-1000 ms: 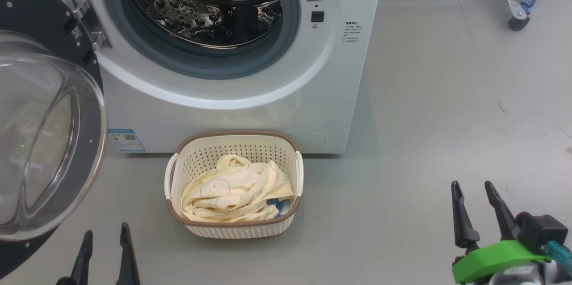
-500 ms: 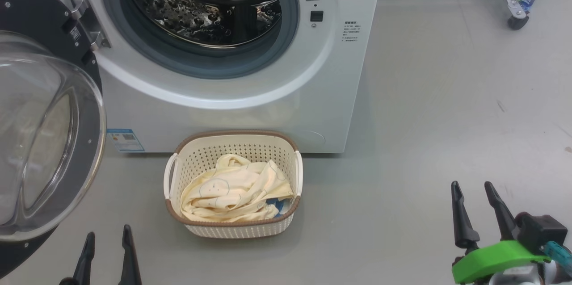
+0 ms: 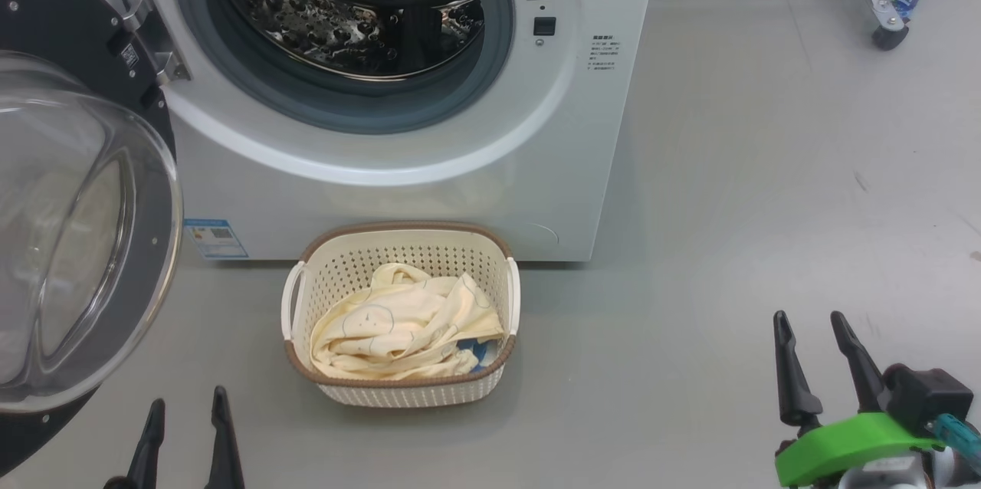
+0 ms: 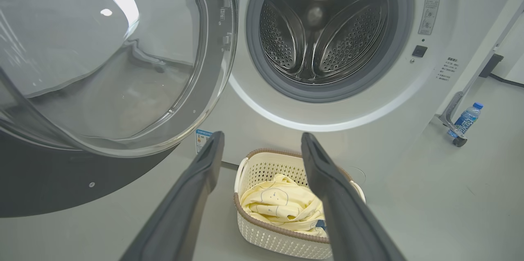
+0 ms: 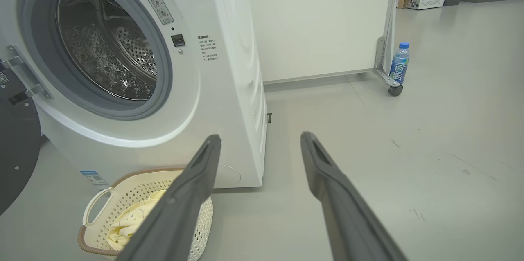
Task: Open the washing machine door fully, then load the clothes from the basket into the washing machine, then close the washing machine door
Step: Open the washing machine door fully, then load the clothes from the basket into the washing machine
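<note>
Scarcely anything changes: our left gripper (image 3: 188, 397) dips slightly at near left, it and our right gripper (image 3: 808, 316) gape wide and empty, the washing machine door (image 3: 69, 244) stands open at left, and the clothes (image 3: 398, 328) remain in the basket (image 3: 406, 228), awaiting loading.

clothes (image 3: 402, 332) in basket (image 3: 406, 244), before washing machine (image 3: 460, 190)

We hold our left tool (image 3: 187, 397) at lower left and our right tool (image 3: 808, 316) at lower right, both pointing forward, spread apart, gripping nothing.
</note>
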